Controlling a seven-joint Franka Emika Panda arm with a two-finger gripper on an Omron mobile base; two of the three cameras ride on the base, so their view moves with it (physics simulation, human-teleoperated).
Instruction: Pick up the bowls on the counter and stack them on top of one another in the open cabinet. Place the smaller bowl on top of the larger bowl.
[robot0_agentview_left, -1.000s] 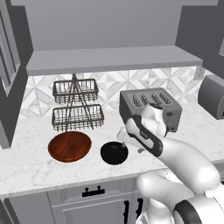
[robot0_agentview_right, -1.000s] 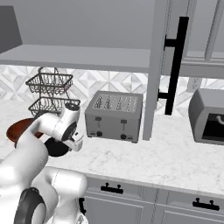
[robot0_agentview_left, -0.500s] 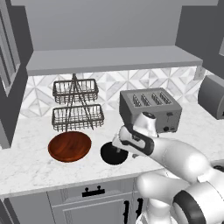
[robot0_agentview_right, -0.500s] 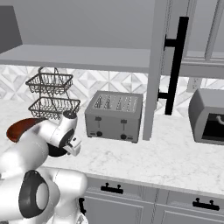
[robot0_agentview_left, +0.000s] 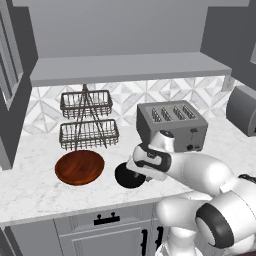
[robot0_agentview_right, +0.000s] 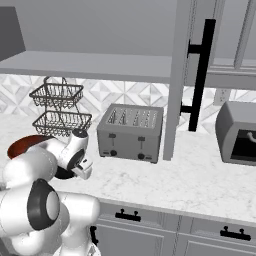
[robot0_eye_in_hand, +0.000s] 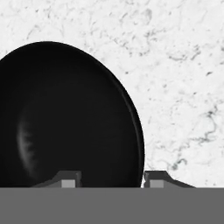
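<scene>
The arm is bent low over the counter (robot0_agentview_left: 35, 190), and the tool (robot0_eye_in_hand: 112, 180) is right down at the smaller bowl (robot0_agentview_left: 128, 176), the glossy black one sitting just beside the larger bowl (robot0_agentview_left: 79, 167) of reddish wood, in front of the wire baskets (robot0_agentview_left: 87, 120). From the hand camera you can see it nicely: one fingertip (robot0_eye_in_hand: 65, 179) sits inside the black bowl, the other out over the marble, so the rim runs between the jaws. They stand part-way, neither wide nor pinched; whether they are biting the rim yet, I cannot tell. Looks to me like the grasp on the small bowl is the step in hand, though the order is a worry: the wooden bowl belongs underneath, and it is untouched on the counter while the open cabinet (robot0_agentview_left: 130, 67) above stands bare. To do this well, I'd want the jaws to clamp squarely on the rim, deep enough that the slick black wall cannot slip out, then a straight lift before any swing, keeping clear of the toaster (robot0_agentview_left: 172, 125) just behind. A thin rim pinch will let the bowl tilt, so slow and level on the way up to the shelf.
</scene>
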